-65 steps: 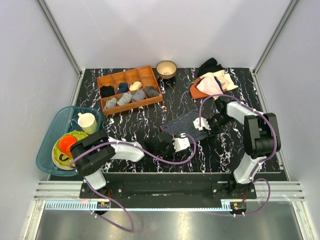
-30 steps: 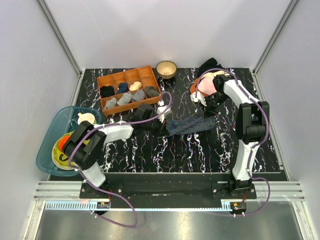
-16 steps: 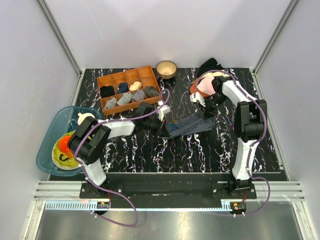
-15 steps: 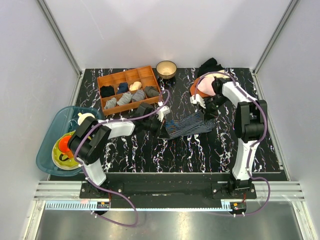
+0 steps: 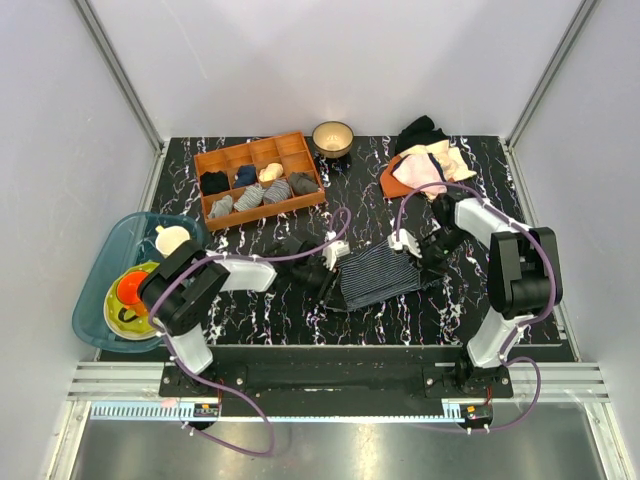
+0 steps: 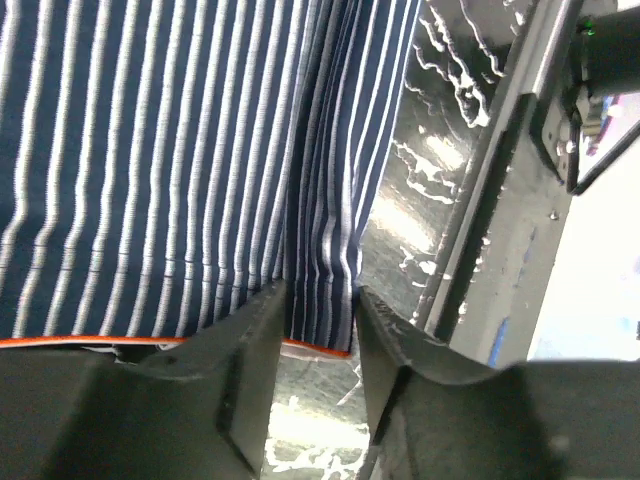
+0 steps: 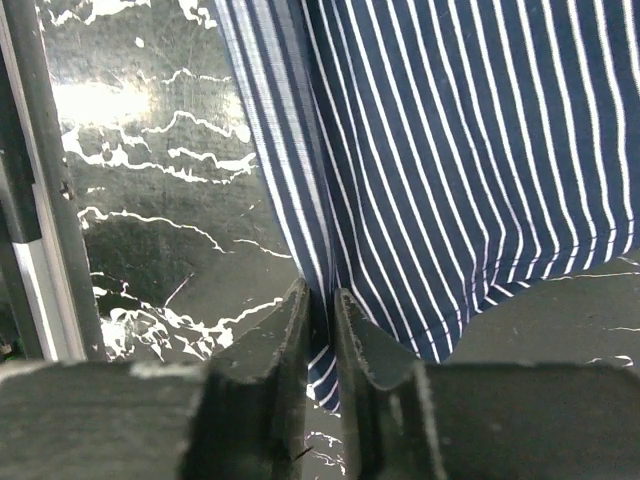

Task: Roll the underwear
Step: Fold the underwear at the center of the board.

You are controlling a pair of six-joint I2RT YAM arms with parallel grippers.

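Marbled table: underwear lies left-right between left gripper and right gripper, jaws narrowly parted around end folds, grip unclear.

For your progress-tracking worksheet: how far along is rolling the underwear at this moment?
Done: the underwear lies spread out, mostly flat. In hand: the left gripper and right gripper each pinch a fold at opposite edges. Still to do: all the rolling; no rolled part shows yet.

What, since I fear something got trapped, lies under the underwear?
Around the underwear, only black marbled table shows. Whatever lies beneath is hidden by the cloth.
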